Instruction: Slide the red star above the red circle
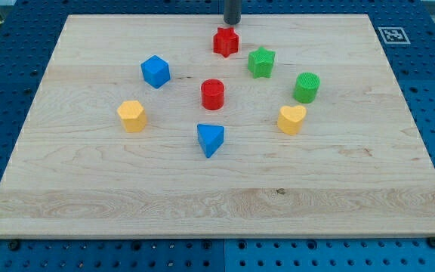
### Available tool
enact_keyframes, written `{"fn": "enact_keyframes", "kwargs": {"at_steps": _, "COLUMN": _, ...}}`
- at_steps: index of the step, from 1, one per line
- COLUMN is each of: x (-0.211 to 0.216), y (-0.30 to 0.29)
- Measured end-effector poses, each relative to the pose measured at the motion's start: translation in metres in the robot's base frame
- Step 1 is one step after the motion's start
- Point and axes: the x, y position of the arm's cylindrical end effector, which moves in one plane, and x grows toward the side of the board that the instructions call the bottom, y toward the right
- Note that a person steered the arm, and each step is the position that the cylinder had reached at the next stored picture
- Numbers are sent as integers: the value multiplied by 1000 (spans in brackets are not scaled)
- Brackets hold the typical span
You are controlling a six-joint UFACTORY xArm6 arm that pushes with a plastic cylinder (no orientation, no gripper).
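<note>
The red star lies near the view's top centre of the wooden board. The red circle stands below it, near the board's middle, slightly to the view's left. My tip is at the view's top, just above the red star and very close to it, a touch to its right. Whether it touches the star cannot be told.
A green star lies right of the red star. A green circle and yellow heart are at the right. A blue cube, yellow hexagon and blue triangle are at left and below.
</note>
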Motion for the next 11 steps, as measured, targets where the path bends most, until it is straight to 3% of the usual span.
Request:
{"fn": "enact_keyframes", "kwargs": {"at_steps": 8, "x": 92, "y": -21}}
{"fn": "enact_keyframes", "kwargs": {"at_steps": 9, "x": 37, "y": -4}}
{"fn": "enact_keyframes", "kwargs": {"at_steps": 11, "x": 23, "y": -1}}
